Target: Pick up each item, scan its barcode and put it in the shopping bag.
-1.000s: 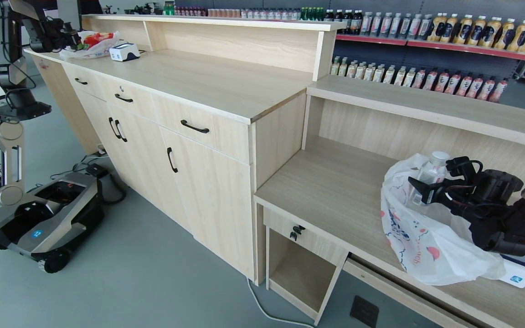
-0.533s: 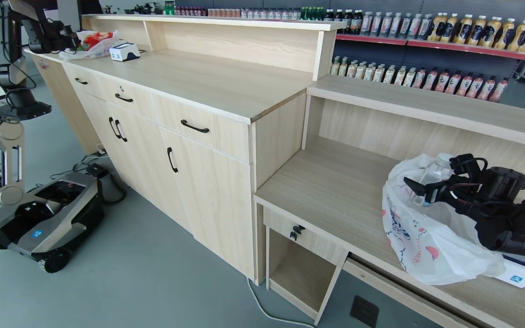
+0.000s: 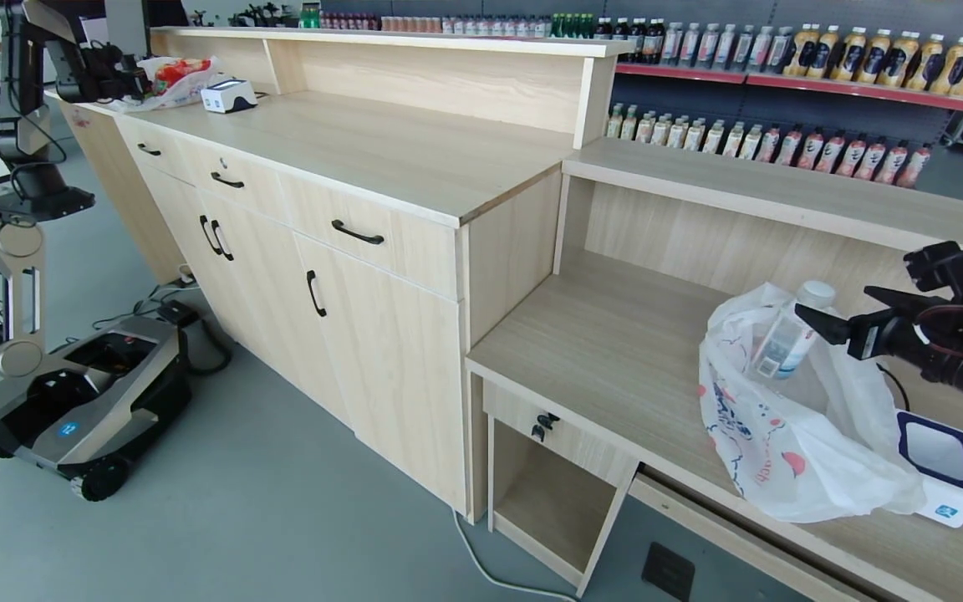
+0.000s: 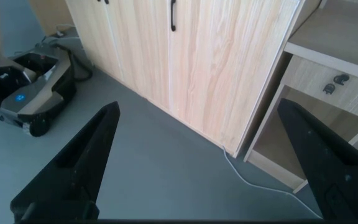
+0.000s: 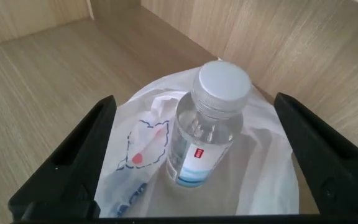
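Observation:
A clear water bottle [image 3: 785, 336] with a white cap stands tilted inside the white plastic shopping bag [image 3: 782, 443] on the low wooden counter [image 3: 615, 351]. My right gripper [image 3: 838, 306] hangs open just to the right of the bottle and clear of it. From the right wrist view the bottle [image 5: 211, 127] rests in the bag [image 5: 143, 155] between and beyond the spread fingers of the right gripper [image 5: 194, 99]. The left gripper [image 4: 197, 106] is open and holds nothing, above grey floor beside the cabinet.
A white scanner box [image 3: 940, 465] with a blue rim sits on the counter right of the bag. A taller cabinet [image 3: 381, 276] stands to the left, drink shelves [image 3: 782, 92] behind. Another robot [image 3: 38, 334] stands on the floor at far left.
My right gripper opened, let go of the bottle in the bag and drew back up and to the right, uncovering the scanner. The bottle stays in the bag.

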Controlling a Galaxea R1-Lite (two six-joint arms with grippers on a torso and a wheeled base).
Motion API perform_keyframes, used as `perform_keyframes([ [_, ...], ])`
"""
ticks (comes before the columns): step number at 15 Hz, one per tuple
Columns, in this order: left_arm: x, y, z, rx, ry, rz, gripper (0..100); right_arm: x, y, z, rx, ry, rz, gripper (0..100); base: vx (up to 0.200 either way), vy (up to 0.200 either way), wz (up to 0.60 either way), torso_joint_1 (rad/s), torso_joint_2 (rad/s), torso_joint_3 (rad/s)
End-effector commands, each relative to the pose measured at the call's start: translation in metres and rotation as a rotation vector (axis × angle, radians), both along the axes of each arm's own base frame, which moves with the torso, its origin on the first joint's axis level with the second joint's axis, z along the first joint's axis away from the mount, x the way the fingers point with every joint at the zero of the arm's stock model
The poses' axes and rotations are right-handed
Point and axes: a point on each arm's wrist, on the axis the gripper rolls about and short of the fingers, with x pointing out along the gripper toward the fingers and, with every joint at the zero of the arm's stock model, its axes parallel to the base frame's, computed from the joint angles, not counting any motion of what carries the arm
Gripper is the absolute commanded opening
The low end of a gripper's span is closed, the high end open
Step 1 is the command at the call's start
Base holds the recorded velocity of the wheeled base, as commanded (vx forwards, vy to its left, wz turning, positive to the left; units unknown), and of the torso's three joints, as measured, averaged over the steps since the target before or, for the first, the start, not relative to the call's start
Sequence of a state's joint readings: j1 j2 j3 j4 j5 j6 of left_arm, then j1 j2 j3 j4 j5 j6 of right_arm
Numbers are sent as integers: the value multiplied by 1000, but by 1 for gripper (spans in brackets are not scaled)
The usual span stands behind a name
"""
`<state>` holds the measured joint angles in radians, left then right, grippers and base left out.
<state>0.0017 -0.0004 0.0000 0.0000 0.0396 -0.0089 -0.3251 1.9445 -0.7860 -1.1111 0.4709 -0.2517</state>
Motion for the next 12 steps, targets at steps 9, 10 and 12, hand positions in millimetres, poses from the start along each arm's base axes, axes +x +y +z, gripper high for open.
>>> perform_keyframes([
  [9, 0, 0, 0, 0, 0, 0, 100, -130, -68, 97, -54, 85, -571, 100, 0, 0, -600, 7, -10, -6],
  [10, 0, 0, 0, 0, 0, 0, 100, -129, -79, 93, -42, 115, -622, 100, 0, 0, -600, 139, -354, -207],
  [12, 0, 0, 0, 0, 0, 0, 100, -126, -97, 79, -30, 158, -669, 100, 0, 0, -600, 53, -146, -75],
])
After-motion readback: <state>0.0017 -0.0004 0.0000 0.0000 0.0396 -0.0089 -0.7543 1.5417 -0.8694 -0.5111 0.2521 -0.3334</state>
